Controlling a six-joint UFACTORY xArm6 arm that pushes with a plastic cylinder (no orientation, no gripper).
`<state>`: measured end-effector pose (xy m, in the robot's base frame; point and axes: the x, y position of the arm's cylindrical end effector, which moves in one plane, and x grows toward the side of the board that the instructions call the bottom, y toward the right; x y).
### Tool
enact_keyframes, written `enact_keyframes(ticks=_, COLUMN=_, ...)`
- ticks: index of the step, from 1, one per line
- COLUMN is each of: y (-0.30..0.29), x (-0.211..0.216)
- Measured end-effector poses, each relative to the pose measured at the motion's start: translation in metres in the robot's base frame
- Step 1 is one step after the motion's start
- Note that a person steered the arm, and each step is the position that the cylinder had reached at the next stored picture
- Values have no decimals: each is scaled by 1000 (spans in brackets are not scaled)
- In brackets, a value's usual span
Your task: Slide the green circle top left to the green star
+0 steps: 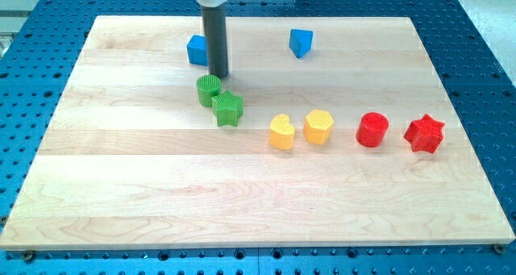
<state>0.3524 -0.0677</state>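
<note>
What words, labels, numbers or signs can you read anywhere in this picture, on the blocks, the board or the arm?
None: no readable text, number or sign shows anywhere.
The wooden board is plain.
The blocks, such as the green circle, green star and red star, carry only ribbed surfaces, no markings.
My tip, just above the green circle toward the view's top, and its rod are plain dark.

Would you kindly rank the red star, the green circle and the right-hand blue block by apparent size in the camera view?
1. red star, largest.
2. green circle.
3. blue block, smallest, though it lies farther up the board, so distance may account for this.
</note>
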Motion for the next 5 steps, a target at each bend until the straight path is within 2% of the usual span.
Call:
enact_keyframes(ticks=1, y=38, x=25)
enact_keyframes(ticks=2, y=147, x=15)
enact_keyframes(ticks=3, y=292, x=44)
enact_keyframes(ticks=4, y=409, x=71)
enact_keyframes(ticks=5, y=402, x=100)
